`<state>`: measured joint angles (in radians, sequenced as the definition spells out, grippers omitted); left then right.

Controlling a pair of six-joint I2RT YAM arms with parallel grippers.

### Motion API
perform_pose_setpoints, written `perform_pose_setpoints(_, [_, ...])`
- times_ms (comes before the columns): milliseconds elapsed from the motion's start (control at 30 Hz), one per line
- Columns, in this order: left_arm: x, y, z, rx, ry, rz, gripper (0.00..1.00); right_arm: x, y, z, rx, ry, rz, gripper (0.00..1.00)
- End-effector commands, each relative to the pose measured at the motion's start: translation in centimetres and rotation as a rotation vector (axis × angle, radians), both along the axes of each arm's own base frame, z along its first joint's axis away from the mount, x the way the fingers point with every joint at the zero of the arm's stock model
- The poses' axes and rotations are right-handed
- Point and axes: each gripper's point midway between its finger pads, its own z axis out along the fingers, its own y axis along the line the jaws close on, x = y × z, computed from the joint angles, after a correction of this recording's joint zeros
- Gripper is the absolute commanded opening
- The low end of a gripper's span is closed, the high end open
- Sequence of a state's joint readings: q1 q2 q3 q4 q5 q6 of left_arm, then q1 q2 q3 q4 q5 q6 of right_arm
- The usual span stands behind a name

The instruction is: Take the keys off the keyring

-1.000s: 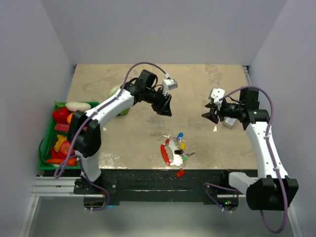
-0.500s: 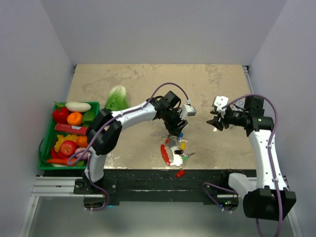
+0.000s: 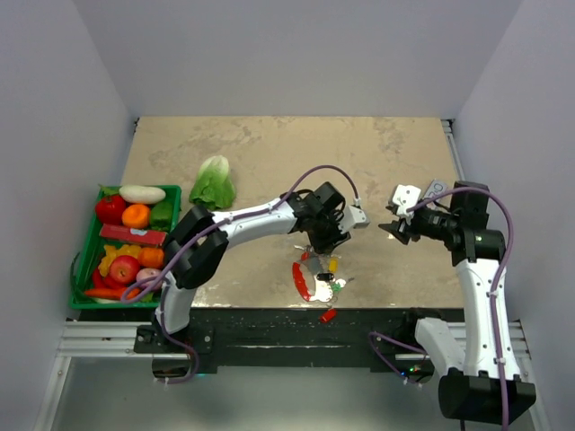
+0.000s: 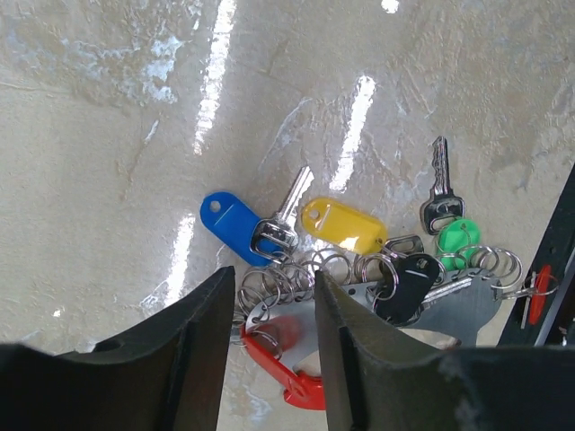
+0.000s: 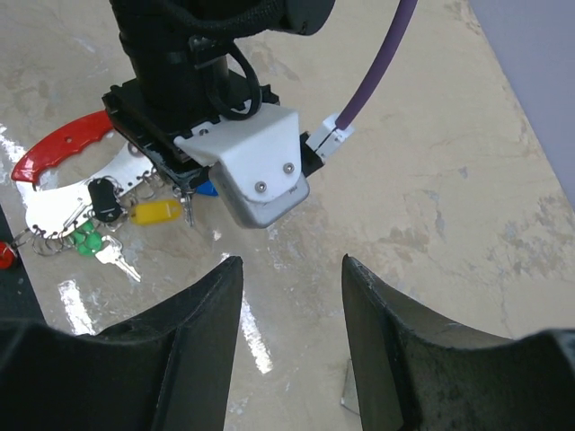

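Observation:
The keys (image 4: 346,224) lie in a bunch on the table, with blue, yellow, green and black tags. The keyring (image 4: 287,283) is a cluster of thin silvery rings joined to a red oval fob (image 4: 278,368). My left gripper (image 4: 272,283) hangs open right over the rings and fob, one finger on each side, gripping nothing. From above, the left gripper (image 3: 316,247) covers the far part of the bunch (image 3: 323,283). My right gripper (image 3: 395,229) hovers open and empty to the right. In its wrist view the right gripper (image 5: 290,262) faces bare table, with the keys (image 5: 154,213) at upper left.
A green crate (image 3: 85,269) of fruit and vegetables sits at the left edge. A lettuce (image 3: 213,182) lies behind the left arm. A small red piece (image 3: 327,315) rests on the black front edge. A small pale flat piece (image 5: 349,391) lies under the right gripper.
The left arm has swung from the back of the table forward and right, down onto the bunch of keys. The right arm has drifted a little to the right.

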<state>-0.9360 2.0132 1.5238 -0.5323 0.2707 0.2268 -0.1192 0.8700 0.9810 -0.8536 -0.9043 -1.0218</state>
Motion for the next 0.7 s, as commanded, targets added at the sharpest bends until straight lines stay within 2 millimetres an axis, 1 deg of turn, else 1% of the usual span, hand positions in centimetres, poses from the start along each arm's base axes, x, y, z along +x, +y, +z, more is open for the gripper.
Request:
perform_pose_setpoints(0, [1.4, 0.1, 0.9, 0.01, -0.095, 0.028, 0.42, -0.6, -0.1, 0.2, 0.004, 0.009, -0.013, 0.51])
perform_pose_setpoints(233, [0.9, 0.6, -0.5, 0.056, -0.076, 0.023, 0.36, -1.0, 0.1, 0.5, 0.009, -0.001, -0.008, 0.51])
perform_pose_setpoints(533, [-0.5, 0.2, -0.8, 0.057, -0.05, -0.023, 0.35, -1.0, 0.2, 0.6, 0.015, 0.0, -0.003, 0.5])
perform_pose_setpoints(667, [-0.6, 0.4, -1.7, 0.084, -0.053, -0.018, 0.35, -1.2, 0.2, 0.5, 0.017, -0.001, -0.003, 0.5])
